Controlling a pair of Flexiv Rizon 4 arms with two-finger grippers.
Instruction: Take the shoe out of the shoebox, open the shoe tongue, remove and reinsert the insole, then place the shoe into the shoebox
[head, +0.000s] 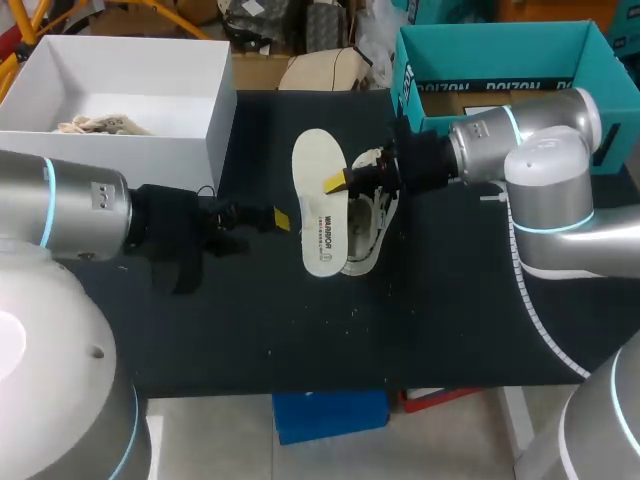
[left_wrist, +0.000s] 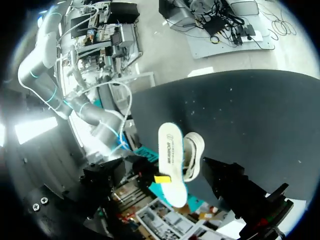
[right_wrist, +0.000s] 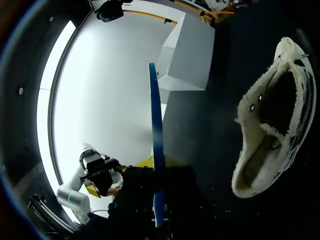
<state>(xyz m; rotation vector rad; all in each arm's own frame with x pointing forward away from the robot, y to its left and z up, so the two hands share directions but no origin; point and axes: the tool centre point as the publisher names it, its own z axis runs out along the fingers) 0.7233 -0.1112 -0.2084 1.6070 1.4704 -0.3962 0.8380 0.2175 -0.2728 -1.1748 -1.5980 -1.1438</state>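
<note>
The white insole (head: 320, 200) is out of the shoe, held roughly flat, face up, over the black table by my right gripper (head: 340, 182), which is shut on its long side. In the right wrist view the insole (right_wrist: 156, 145) shows edge-on as a thin blue line rising from my right gripper (right_wrist: 156, 212). The white shoe (head: 372, 228) lies on its side just right of the insole, its mouth gaping (right_wrist: 270, 125). My left gripper (head: 272, 219) stands open just left of the insole, touching nothing. From the left wrist view, the insole (left_wrist: 171, 160) and shoe (left_wrist: 194, 155) lie ahead of its spread fingers.
The white shoebox (head: 215, 120) stands open at the table's back left with crumpled paper inside. A teal box (head: 410, 75) stands at the back right, behind my right arm. The black table (head: 300, 330) stretches bare toward the front edge.
</note>
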